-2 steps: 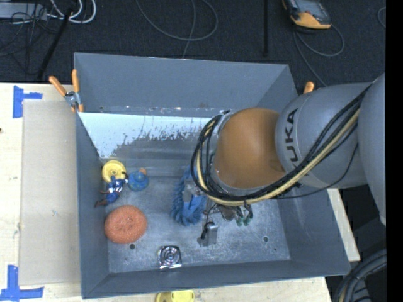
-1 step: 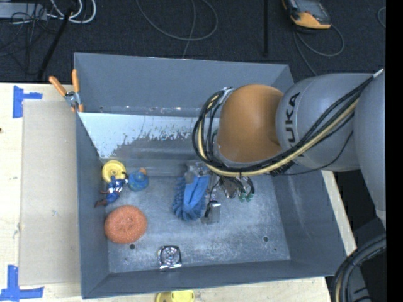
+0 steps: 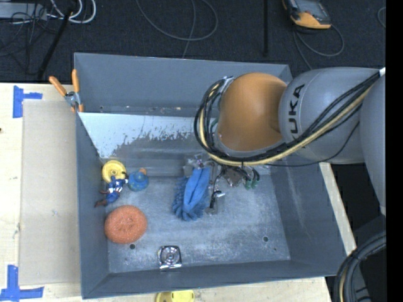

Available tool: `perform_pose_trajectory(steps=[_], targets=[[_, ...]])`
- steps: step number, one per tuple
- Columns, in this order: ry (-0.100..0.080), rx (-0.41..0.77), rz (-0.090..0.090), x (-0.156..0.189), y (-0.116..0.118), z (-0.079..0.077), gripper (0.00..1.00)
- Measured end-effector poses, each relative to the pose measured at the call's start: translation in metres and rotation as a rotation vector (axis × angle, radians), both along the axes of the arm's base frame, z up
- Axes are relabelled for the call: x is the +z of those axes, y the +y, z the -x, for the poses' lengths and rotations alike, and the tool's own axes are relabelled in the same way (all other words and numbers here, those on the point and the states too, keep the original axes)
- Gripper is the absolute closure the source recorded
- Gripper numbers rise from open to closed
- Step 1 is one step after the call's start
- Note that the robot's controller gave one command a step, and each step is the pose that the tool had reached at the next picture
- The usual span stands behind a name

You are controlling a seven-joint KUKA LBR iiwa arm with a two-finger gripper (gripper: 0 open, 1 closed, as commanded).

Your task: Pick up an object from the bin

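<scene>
One grey metal bin (image 3: 93, 231), seen from above and a little to one side, with a handful of small loose things scattered on its floor. Stretched in over the right edge, a grey KUKA arm (image 3: 327, 118), with a rounded orange cover (image 3: 249, 112) at the wrist and black and yellow cables (image 3: 204, 121) looped around it.

Below that cover, the gripper (image 3: 215, 195), low over the middle of the floor and slightly nearer the far wall. Against it, on the side toward the left edge, a crumpled blue cloth (image 3: 192, 197) (perhaps a glove or a rag; exact kind unclear), stretched lengthwise from the far wall toward the near edge. Gripper's opening, wide or narrow: not possible to tell. Cloth in its grasp or merely beside it: likewise not possible to tell, with only metal parts overlapping the cloth's right-hand border.

Well apart, near the left edge, a small yellow round thing (image 3: 113, 168); touching it on the near side, a tiny blue figure (image 3: 113, 190); just beside both, toward the middle, a little blue ball (image 3: 138, 181) with an orange tip. Closer to the near left corner, a round orange scouring pad (image 3: 126, 225), flat on the floor. By the middle of the near edge, alone, a small shiny metal ring (image 3: 169, 255).
</scene>
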State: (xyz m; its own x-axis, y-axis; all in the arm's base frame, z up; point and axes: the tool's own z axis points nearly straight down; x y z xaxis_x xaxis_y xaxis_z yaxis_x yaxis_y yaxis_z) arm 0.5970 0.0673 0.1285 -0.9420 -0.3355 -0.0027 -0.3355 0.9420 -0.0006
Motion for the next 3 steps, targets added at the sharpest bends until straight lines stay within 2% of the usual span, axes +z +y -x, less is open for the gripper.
perform_pose_trajectory(steps=[1,2,3], targets=[[-0.001,0.397,0.001,-0.038,-0.009,-0.015,0.00],[-0.001,0.475,-0.002,-0.058,0.003,-0.021,1.00],[-0.001,0.475,-0.002,-0.058,0.003,-0.021,1.00]])
